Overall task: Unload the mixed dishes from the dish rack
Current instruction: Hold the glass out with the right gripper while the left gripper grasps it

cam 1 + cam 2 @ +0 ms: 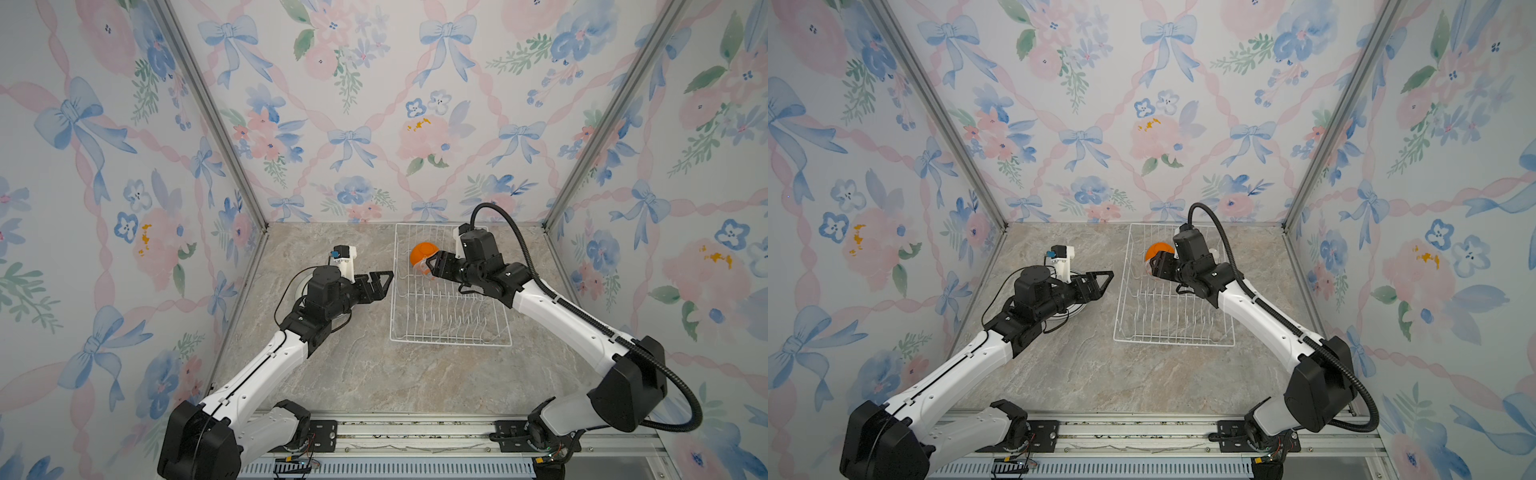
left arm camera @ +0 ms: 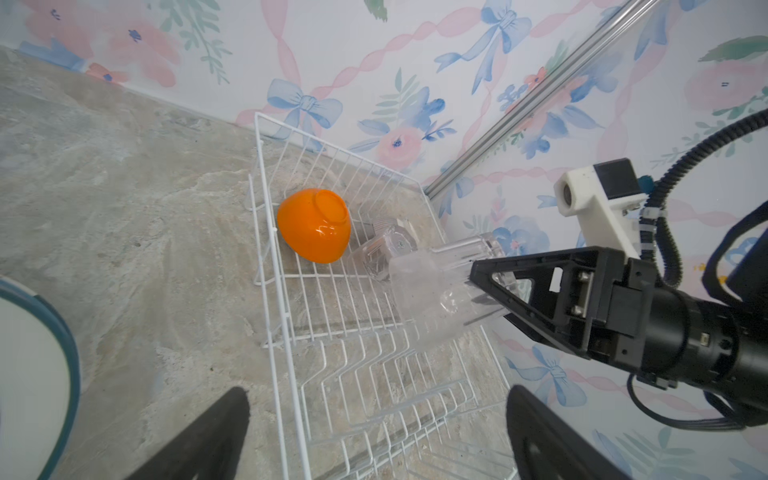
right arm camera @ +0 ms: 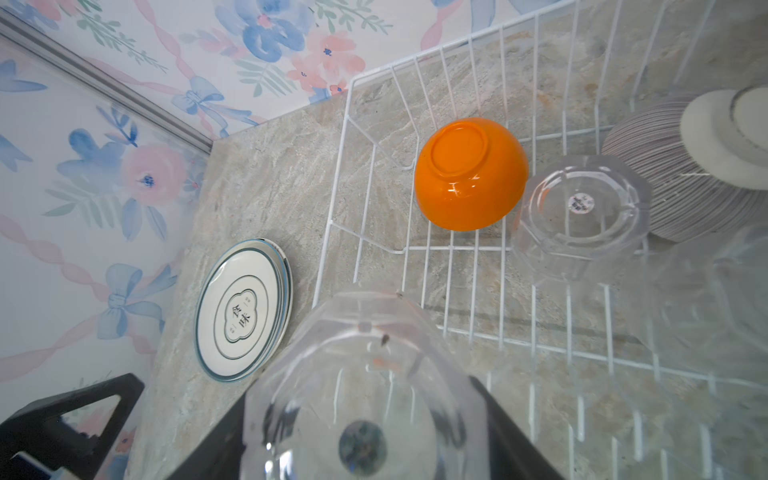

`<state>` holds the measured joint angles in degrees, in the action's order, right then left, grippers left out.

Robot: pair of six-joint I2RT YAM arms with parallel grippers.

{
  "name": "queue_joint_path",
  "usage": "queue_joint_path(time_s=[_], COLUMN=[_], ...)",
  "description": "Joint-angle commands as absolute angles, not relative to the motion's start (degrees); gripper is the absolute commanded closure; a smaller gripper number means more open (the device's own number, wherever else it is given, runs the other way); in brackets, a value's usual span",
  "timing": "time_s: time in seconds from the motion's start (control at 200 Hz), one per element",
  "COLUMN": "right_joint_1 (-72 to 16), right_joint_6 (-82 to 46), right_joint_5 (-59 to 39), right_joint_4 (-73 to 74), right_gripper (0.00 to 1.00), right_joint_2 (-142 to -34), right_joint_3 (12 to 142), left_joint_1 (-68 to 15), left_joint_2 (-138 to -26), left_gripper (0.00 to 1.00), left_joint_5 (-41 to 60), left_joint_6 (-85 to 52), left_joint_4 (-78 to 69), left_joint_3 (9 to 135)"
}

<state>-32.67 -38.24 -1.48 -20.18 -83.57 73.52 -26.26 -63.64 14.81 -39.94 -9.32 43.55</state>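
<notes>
The white wire dish rack [image 1: 451,344] [image 1: 1173,343] stands at the back right of the table. An orange bowl [image 1: 420,250] [image 1: 1158,248] [image 2: 313,224] [image 3: 469,174] lies upside down in its far left corner. My right gripper [image 1: 430,266] [image 1: 1154,268] [image 3: 365,457] is shut on a clear ribbed tumbler [image 2: 432,299] [image 3: 365,374], held above the rack next to the bowl. Another tumbler [image 3: 582,212] and a pale ribbed bowl [image 3: 665,166] sit upside down in the rack. My left gripper [image 1: 388,284] [image 1: 1105,286] [image 2: 378,436] hangs open and empty just left of the rack.
A stack of white plates with blue rims [image 3: 243,309] [image 2: 33,374] lies on the table left of the rack, partly under my left arm [image 1: 324,291]. The rack's upright prongs [image 2: 374,374] stand bare. Flowered walls close the table on three sides.
</notes>
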Motion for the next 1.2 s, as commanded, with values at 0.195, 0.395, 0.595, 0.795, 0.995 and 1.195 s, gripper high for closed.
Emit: queue_joint_path(time_s=[0.195, 0.395, 0.595, 0.795, 0.995, 1.195], right_joint_1=[-31.7, -30.9, -29.9, -29.6, -29.6, -29.7], right_joint_6=[-42.1, -44.4, -47.1, -48.8, -50.6, -51.8], right_joint_5=[-9.0, -13.1, -16.7, -17.6, -19.7, -20.3], right_joint_4=[-16.9, -15.1, -12.3, -10.9, -8.0, -6.3], right_gripper=[0.47, 0.46, 0.46, 0.46, 0.46, 0.46], right_joint_2=[-74.6, -71.9, -70.8, -70.6, -71.6, -72.5], right_joint_3=[70.9, 69.3, 67.5, 66.7, 66.3, 65.6], left_joint_1=[-34.3, -35.8, -35.8, -35.8, -35.8, -35.8], left_joint_2=[-71.6, -73.3, -73.5, -75.6, -77.0, -78.5], left_gripper=[0.18, 0.33, 0.47, 0.52, 0.57, 0.55], left_joint_5=[19.3, 22.1, 23.7, 26.1, 26.6, 27.6], left_joint_6=[-37.2, -37.4, -36.2, -37.1, -39.0, -40.3], left_joint_4=[-22.4, -31.2, -36.8, -37.4, -39.7, -40.9], left_joint_3=[47.7, 46.9, 46.4, 47.7, 48.0, 49.0])
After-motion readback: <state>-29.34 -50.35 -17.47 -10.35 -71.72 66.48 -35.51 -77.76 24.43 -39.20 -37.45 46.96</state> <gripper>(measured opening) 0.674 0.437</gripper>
